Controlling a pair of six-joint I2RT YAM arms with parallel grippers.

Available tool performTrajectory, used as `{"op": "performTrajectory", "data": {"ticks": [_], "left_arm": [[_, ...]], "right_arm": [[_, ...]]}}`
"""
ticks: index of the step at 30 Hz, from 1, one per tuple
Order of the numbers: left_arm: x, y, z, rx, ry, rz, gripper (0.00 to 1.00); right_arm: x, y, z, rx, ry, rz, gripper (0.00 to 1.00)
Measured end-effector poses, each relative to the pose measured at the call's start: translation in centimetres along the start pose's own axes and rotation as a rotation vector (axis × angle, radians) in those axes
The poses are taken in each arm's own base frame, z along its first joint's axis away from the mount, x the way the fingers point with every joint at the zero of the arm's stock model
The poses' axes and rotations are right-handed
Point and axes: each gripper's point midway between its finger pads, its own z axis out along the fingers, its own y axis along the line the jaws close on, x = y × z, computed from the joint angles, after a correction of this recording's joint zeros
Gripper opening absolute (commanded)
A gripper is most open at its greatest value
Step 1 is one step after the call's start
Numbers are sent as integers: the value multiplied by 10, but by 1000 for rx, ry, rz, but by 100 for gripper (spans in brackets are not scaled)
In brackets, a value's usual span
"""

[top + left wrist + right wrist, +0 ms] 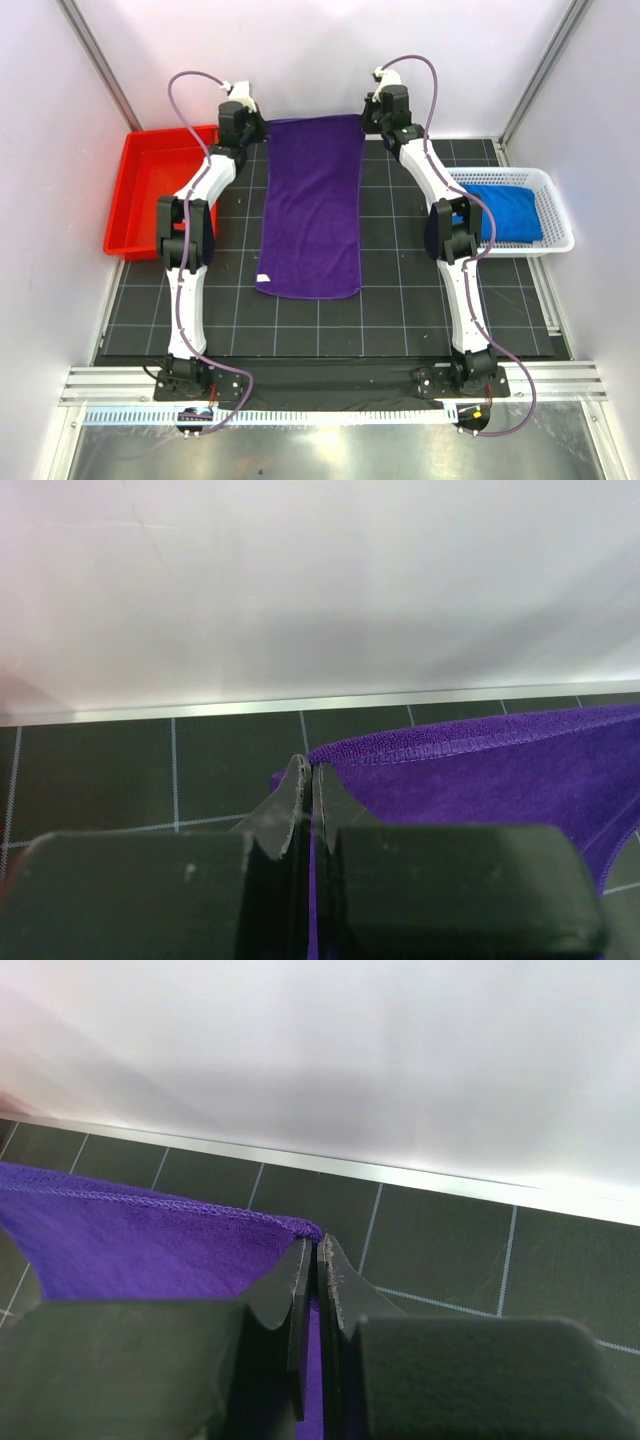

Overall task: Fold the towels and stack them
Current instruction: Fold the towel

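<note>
I grip the deep purple terry towel (310,205).
Left gripper (308,772) and right gripper (316,1250) clamp its far corners.

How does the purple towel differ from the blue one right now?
The purple towel lies spread out long on the table; the blue towel sits folded in the white basket. The left gripper and right gripper each pinch a far corner of the purple towel; nothing touches the blue towel. Both are plain, single-colour cloths.

Deep purple towel (310,205), blue towel (512,212), red tray (158,190), white basket (556,204)
</note>
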Motion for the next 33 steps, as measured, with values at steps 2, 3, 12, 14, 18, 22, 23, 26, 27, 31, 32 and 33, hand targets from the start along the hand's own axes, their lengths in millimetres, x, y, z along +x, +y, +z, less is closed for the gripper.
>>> {"op": "performTrajectory", "data": {"ticks": [2, 3, 12, 14, 18, 22, 23, 26, 27, 31, 32, 33], "left_arm": [[-2, 0, 0, -4, -5, 0, 0], [-3, 1, 0, -6, -7, 0, 0], [-18, 0, 1, -8, -47, 4, 0], [-20, 0, 2, -8, -60, 4, 0], [-21, 1, 7, -4, -85, 7, 0], [-16, 3, 16, -5, -90, 7, 0], [-16, 3, 18, -4, -95, 7, 0], [-13, 5, 22, -2, -106, 8, 0], [-13, 6, 24, -1, -111, 8, 0], [-14, 6, 27, 3, -127, 8, 0], [-15, 6, 27, 4, -132, 8, 0], [-17, 6, 28, 5, -138, 8, 0]], "right_arm": [[0, 1, 0, -2, 0, 3, 1], [0, 1, 0, -3, 0, 3, 1], [3, 0, 12, -8, -26, 1, 1], [6, -2, 16, -3, -30, 1, 1], [8, -5, 22, 7, -39, -5, 1], [-3, -6, 24, 15, -79, -15, 1], [-7, -6, 24, 16, -92, -18, 1], [-18, -6, 23, 18, -125, -30, 1], [-20, -6, 23, 19, -133, -33, 1], [-30, -5, 22, 18, -161, -42, 1], [-31, -5, 22, 18, -167, -43, 1], [-33, -5, 22, 17, -171, -43, 1]]}}
